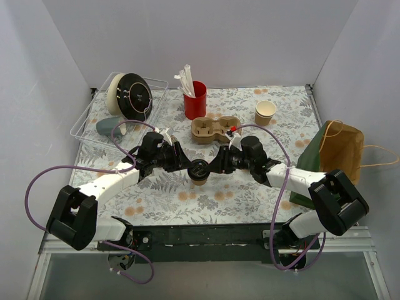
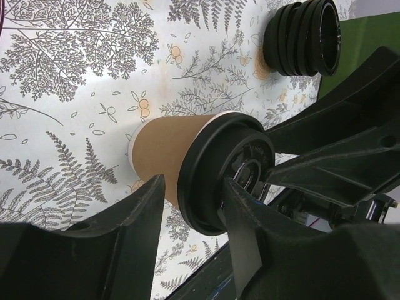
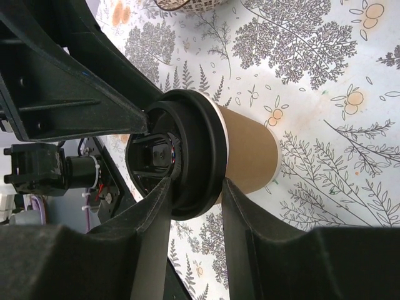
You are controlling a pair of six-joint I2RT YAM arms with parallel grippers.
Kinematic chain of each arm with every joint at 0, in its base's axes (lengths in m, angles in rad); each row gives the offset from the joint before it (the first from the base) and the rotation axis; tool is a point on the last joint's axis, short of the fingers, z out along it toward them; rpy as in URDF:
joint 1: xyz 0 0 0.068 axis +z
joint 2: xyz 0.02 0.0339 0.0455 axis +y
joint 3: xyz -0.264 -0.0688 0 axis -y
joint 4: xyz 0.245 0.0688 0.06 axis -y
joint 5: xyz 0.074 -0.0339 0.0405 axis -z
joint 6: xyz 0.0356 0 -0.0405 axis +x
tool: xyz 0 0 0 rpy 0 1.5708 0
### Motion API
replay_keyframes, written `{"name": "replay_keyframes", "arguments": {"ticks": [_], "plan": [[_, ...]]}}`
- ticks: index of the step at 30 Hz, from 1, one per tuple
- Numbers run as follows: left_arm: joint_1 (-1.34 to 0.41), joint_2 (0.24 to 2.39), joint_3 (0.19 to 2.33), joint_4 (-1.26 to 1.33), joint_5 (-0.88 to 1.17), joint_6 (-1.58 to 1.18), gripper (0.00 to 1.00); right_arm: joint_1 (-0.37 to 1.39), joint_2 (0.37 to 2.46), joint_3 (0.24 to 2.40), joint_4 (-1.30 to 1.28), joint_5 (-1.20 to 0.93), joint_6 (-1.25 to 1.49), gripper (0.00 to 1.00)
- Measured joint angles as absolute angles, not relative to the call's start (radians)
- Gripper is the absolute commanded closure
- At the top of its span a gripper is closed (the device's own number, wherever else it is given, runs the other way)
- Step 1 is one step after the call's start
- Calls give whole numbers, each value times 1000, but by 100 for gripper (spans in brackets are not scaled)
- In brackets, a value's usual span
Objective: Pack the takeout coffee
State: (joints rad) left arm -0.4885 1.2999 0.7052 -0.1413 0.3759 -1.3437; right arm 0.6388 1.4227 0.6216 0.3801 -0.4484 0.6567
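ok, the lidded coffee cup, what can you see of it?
The takeout coffee cup is small, brown kraft paper, capped with a round black plastic lid. It stands upright on the fern-print table. The left gripper and right gripper straddle the lid's rim from opposite sides; firm grip unclear.

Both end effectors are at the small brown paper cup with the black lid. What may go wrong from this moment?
1. The left end effector and the right end effector meet the round black plastic lid of the small brown kraft paper cup from opposite sides; uneven force may tip the cup, or they may collide.
2. Their fingers sit at the lid's rim, not lower on the cup wall, so lifting may pull the lid off.
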Motion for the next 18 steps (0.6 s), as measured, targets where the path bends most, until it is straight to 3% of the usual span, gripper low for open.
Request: {"name": "replay_keyframes", "arguments": {"ticks": [18], "plan": [[-488,1308,683,-86,385,-1371,62,630,1459,534,595,-445,747,62]]}}
